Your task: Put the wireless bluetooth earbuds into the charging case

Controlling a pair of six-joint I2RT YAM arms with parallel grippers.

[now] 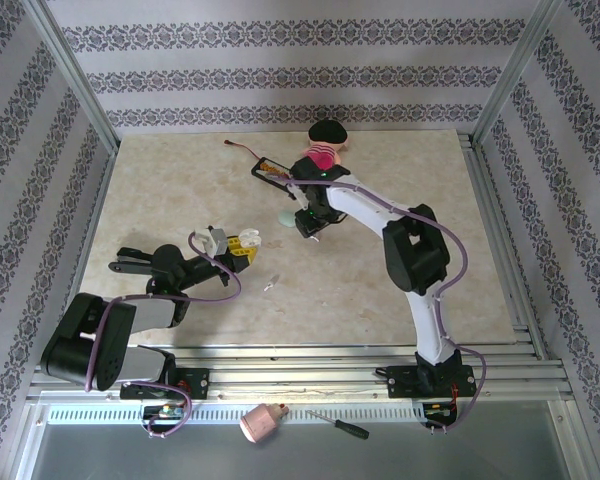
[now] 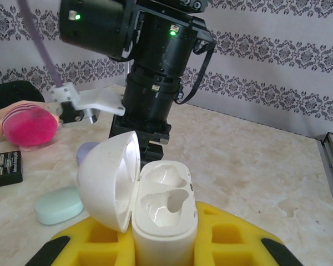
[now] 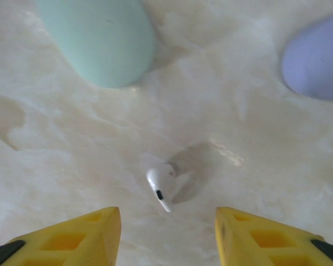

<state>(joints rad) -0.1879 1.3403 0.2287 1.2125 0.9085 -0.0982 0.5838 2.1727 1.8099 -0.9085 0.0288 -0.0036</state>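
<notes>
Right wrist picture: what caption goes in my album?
Open right gripper over a white earbud on the table, near mint case and lavender case.

The left arm (image 1: 90, 340) and the right arm (image 1: 415, 255) pair glossy black joint housings with white link shells. A lavender cable (image 2: 40, 47) loops along each. Small green lights (image 2: 173, 32) glow on a black wrist housing. The left pincer (image 1: 243, 243) and right pincer (image 3: 166, 221) have yellow fingers (image 3: 72, 238) with square recesses and black bases.
</notes>
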